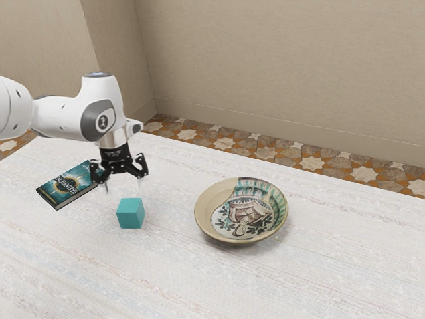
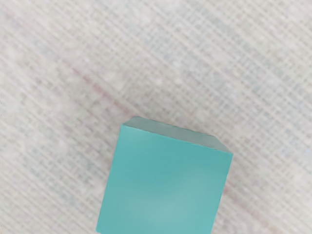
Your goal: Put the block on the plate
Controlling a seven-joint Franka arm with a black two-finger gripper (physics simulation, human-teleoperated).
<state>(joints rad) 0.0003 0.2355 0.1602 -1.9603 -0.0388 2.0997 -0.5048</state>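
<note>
Teal block [image 2: 163, 185] sits on the table [image 1: 319, 279], ungrasped beneath the empty, wide-spread gripper [image 1: 123, 187], with grasping, lifting and setting it on the plate [image 1: 205, 216] all to do.

Open lane on tabletop [image 1: 169, 229] between block [image 1: 129, 214] and plate [image 1: 211, 201]; raised rim [image 1: 242, 240] bars low path into plate; book [image 1: 63, 185] lies toward exterior view's left.

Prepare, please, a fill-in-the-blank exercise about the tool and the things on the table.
The tool, with its jaws apart, is ____. In the exterior view, the block stands between the book and the ____. The block has the shape of a ____.

Missing words: open; plate; cube.
</note>
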